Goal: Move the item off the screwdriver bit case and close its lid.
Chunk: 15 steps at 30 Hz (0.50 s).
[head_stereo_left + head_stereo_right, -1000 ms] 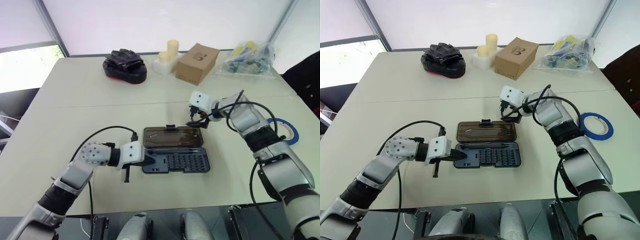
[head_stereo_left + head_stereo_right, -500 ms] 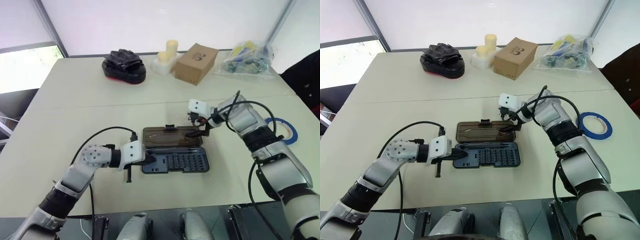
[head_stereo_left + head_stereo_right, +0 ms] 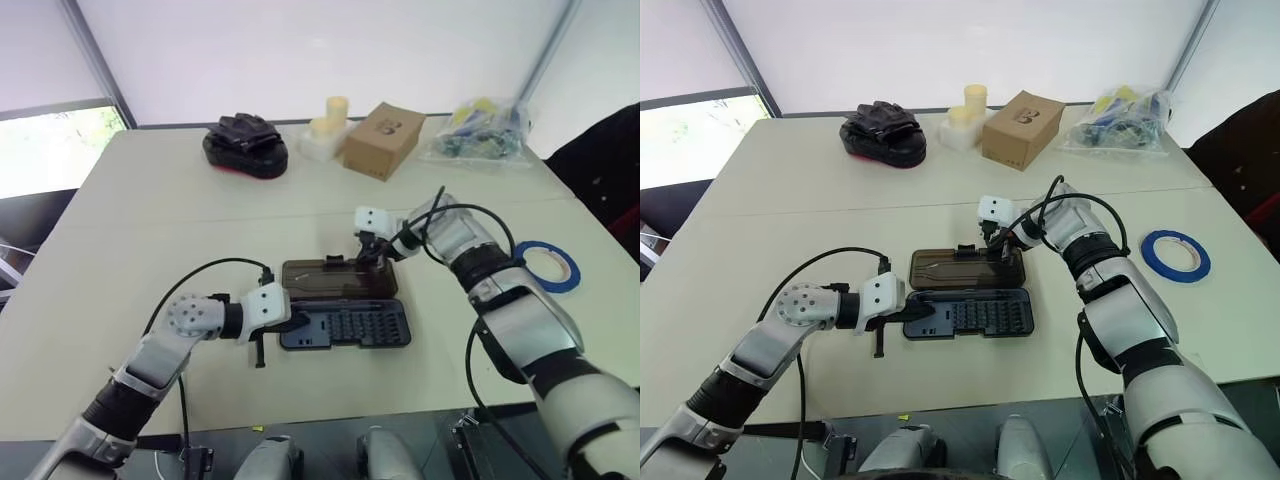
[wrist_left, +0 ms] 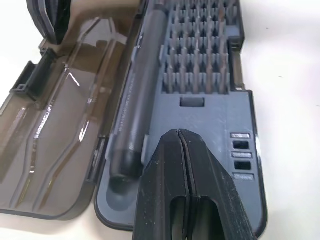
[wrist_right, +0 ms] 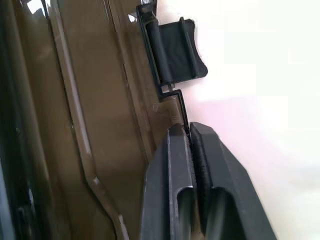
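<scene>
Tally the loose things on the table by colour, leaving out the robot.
Blue: 1, tape
Dark grey: 1, bit case with its brown lid
Black: 1, bundle
Brown: 1, box
Cream: 1, candles
Clear: 1, bag
Total: 6

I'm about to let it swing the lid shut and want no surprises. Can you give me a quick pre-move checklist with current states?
1. Blue roll of tape off the screwdriver bit case: ok, it lies on the table to the right, well apart.
2. Lid flat open: ok.
3. Right gripper shut on the lid's far edge beside the latch tab: ok.
4. Left gripper shut, pressing on the case's tray: ok.
5. Screwdriver handle seated in its slot: ok.
6. Bits all seated: cannot tell.
</scene>
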### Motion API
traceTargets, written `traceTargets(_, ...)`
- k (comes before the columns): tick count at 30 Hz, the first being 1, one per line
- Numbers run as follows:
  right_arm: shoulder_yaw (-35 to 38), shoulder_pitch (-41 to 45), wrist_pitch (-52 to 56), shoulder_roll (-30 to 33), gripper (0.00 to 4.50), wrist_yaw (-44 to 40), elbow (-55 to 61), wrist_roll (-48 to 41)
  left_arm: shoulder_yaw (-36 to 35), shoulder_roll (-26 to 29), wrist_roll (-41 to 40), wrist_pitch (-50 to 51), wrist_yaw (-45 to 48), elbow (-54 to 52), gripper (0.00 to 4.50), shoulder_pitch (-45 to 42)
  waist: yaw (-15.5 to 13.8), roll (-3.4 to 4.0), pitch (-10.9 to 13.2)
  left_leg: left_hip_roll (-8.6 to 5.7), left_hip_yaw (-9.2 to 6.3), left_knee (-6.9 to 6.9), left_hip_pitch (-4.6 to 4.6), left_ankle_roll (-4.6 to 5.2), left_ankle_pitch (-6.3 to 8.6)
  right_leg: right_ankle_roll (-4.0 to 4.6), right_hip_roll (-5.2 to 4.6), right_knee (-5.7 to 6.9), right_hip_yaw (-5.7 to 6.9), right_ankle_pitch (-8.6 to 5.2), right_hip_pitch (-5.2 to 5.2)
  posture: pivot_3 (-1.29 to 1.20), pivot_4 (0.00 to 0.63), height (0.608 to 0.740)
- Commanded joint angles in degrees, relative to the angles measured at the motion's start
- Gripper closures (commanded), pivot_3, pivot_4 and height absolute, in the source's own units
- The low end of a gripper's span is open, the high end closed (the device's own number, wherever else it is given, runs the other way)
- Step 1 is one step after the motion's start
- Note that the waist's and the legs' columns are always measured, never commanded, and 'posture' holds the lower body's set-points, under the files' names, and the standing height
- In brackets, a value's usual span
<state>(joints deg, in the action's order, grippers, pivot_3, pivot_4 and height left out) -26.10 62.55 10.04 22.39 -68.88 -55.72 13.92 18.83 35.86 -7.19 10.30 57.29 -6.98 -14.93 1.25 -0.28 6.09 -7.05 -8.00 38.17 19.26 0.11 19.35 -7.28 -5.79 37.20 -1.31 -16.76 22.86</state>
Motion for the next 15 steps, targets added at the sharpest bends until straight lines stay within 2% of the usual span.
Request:
traceTargets(1,-2.9,-3.3,-3.6,-1.2,4.47,5.0,-5.3,4.6,1.1,0.6,2.0,2.1,-0.3,0.3,4.5,2.0,0.1,-0.01,-0.2,0.01,0.0,-0.01,-0.05,0.0,0.0,0.0,0.01,0.0,0.0,0.0,-0.03,0.0,0.15,0.74)
traceTargets(4,-1.6,-3.0,-7.1,0.4,4.47,9.1,-2.9,5.5,0.9,1.0,1.9,2.2,-0.3,0.1,4.5,2.7,0.1,0.01,-0.2,0.03,0.0,-0.05,-0.35,-0.02,-0.01,0.01,0.08,-0.06,-0.05,-0.01,-0.31,0.0,0.15,0.74)
traceTargets(8,1.1,-4.0,-9.0,4.5,4.47,13.9,7.6,6.1,0.8,1.1,2.0,2.1,-0.3,0.3,4.5,3.1,-0.2,0.11,-0.1,0.03,0.0,-0.08,-0.53,0.16,0.09,0.03,0.12,-0.12,-0.14,-0.01,-0.48,0.0,0.15,0.74)
traceTargets(11,4.2,-8.3,-5.8,7.7,4.47,14.5,22.1,5.6,0.7,1.2,1.9,2.1,-0.2,0.5,4.5,3.4,-0.4,0.41,0.1,0.01,0.01,-0.07,-0.4,0.14,0.08,0.03,0.11,-0.12,-0.17,-0.01,-0.39,0.0,0.15,0.74)
traceTargets(15,8.0,-15.9,1.8,11.2,4.47,14.8,43.7,5.5,0.8,1.3,2.0,1.6,0.4,1.3,4.5,3.8,-0.7,0.52,0.2,0.0,-0.05,0.04,0.72,-0.2,-0.13,0.03,0.08,0.09,-0.15,0.0,0.52,0.0,0.15,0.74)
